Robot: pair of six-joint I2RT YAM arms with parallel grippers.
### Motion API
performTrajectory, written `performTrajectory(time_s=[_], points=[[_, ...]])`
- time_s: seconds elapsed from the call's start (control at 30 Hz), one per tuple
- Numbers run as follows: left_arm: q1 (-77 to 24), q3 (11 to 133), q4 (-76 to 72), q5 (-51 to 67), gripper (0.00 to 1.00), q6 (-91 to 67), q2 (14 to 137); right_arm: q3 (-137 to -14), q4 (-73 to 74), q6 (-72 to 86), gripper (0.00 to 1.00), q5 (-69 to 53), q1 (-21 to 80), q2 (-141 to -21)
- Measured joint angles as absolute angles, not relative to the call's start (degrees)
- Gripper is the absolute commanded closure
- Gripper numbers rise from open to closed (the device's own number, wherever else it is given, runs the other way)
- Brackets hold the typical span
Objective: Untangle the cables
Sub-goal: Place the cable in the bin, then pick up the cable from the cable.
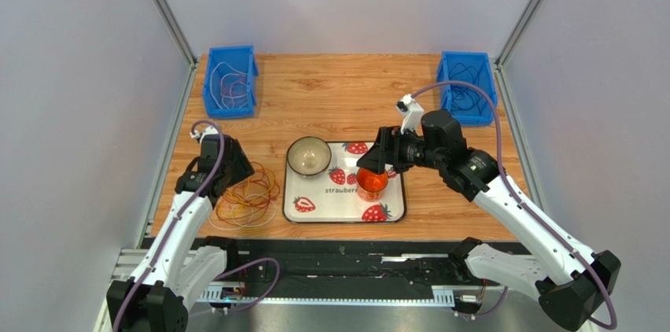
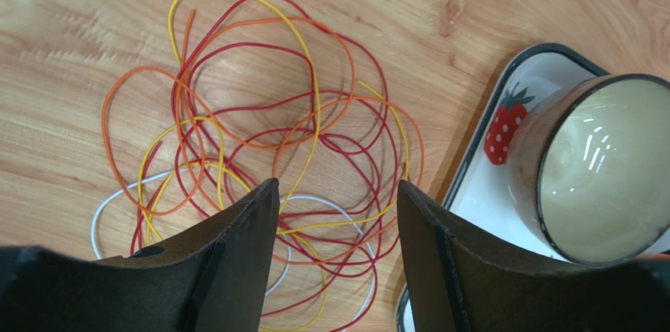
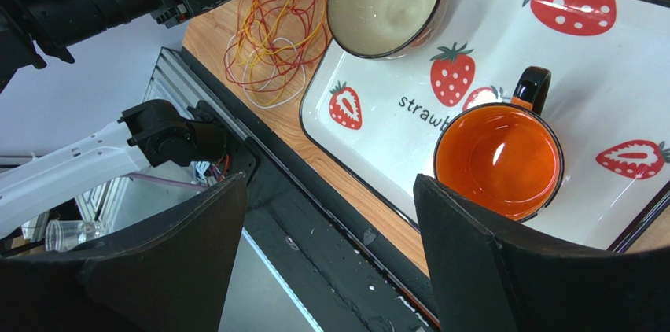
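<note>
Left gripper [image 2: 336, 190], black two-finger, jaws apart and empty, poised above thin yellow, orange, red and white cables [image 2: 267, 135] tangled on wooden table [image 2: 472, 1] beside strawberry-print tray [image 2: 542, 72]; this heap judged unsorted, other loops already in two blue bins [image 1: 228, 110].

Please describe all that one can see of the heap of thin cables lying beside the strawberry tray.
The cables are thin, flexible wires, plastic-coated by their look, in red, orange, yellow and white. They lie flat in loose, overlapping loops, tangled, on the wooden table, left of the tray and near its edge. The left gripper, jaws open, hangs over them; it does not touch them.
</note>
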State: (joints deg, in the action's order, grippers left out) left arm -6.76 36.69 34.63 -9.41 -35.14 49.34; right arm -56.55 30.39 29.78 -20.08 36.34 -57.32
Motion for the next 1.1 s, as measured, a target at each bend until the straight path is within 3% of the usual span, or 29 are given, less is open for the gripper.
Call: performTrajectory(time_s=[0.83, 0.97, 1.1], points=[[-6.79, 30.26, 29.61, -10.55, 0.44, -35.62, 54.48, -56.07, 29.69, 29.95, 0.18, -20.08, 36.36, -59.18], [-6.79, 30.61, 29.34, -10.44, 0.48, -35.70, 59.68, -56.07, 29.71, 29.74, 0.18, -20.05, 36.36, -59.20], [-6.79, 32.34, 29.39, -10.17, 0.63, -35.77, 65.32, -56.07, 29.91, 29.23, 0.18, -20.03, 36.36, -59.20]])
